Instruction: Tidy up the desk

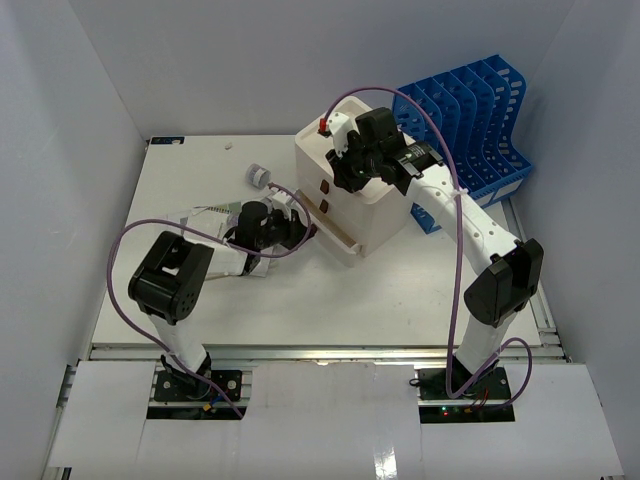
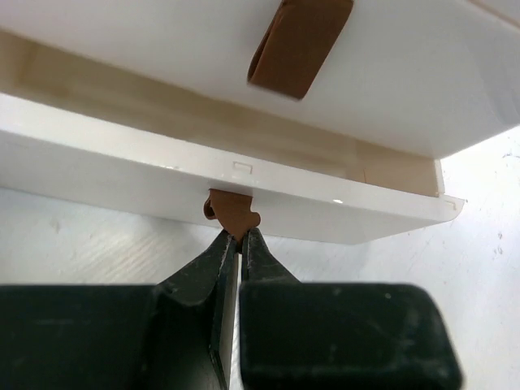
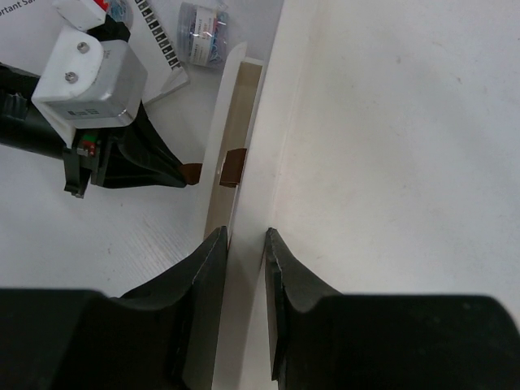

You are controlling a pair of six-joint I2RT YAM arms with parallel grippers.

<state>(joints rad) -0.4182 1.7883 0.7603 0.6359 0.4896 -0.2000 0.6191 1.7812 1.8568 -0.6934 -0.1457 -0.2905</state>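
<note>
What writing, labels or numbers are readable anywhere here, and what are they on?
"ortant Sa": cut-off print on the paper sheet, top left corner of the right wrist view.
Row of black bars on that sheet: no digits readable.
Label on the small container: too blurred to read.
Nothing else carries readable text.

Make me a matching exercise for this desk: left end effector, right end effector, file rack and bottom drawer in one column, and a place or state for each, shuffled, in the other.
Column one
1. left end effector
2. right end effector
3. file rack
4. bottom drawer

Column two
A. pulled partly out
B. blue, at the far right of the desk
C. shut on the brown tab
D. over the top front edge of the white drawer box

Pairs: 1-C, 2-D, 3-B, 4-A
</note>
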